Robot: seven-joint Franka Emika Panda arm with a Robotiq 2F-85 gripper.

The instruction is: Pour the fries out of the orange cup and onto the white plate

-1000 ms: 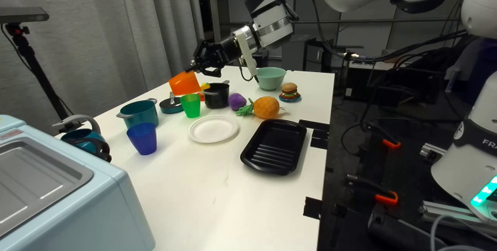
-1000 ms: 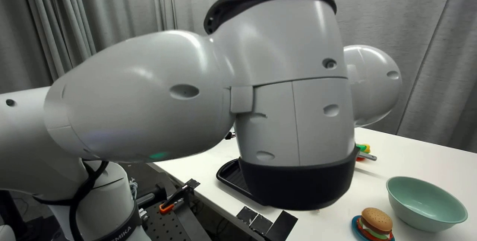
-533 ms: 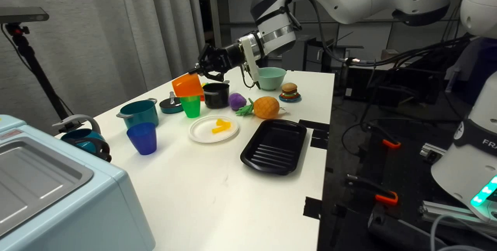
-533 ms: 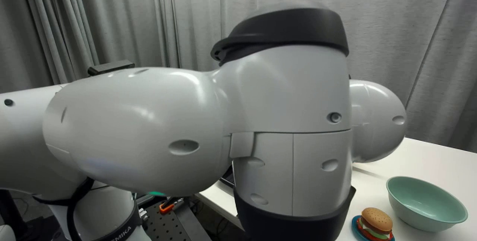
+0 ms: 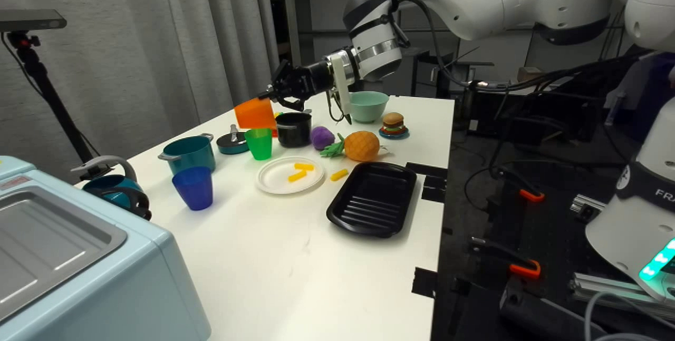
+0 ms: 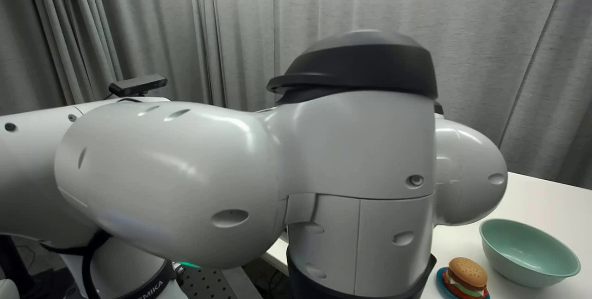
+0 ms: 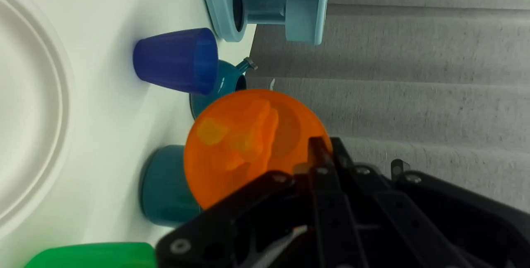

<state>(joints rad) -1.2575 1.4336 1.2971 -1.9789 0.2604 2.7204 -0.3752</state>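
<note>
My gripper (image 5: 267,93) is shut on the rim of the orange cup (image 5: 254,113) and holds it tipped on its side in the air, above and behind the green cup. In the wrist view the fingertips (image 7: 325,146) pinch the edge of the orange cup (image 7: 285,123); yellowish shapes show through its wall, likely fries inside. Two yellow fries (image 5: 298,176) lie on the white plate (image 5: 274,180). Another fry (image 5: 339,174) lies on the table between plate and tray. The plate (image 7: 29,106) shows partly in the wrist view. The arm hides cup, plate and gripper in an exterior view.
Green cup (image 5: 259,146), black pot (image 5: 295,133), purple toy (image 5: 321,138) and toy pineapple (image 5: 361,146) stand behind the plate. Black tray (image 5: 372,198) is beside it. Blue cup (image 5: 195,188), teal pot (image 5: 190,154), burger (image 5: 393,124) and mint bowl (image 6: 527,253) surround.
A second ago the plate was bare; fries have since dropped onto it, and one now lies on the table. The cup has shifted slightly toward the plate; the arm's elbow has lowered.
</note>
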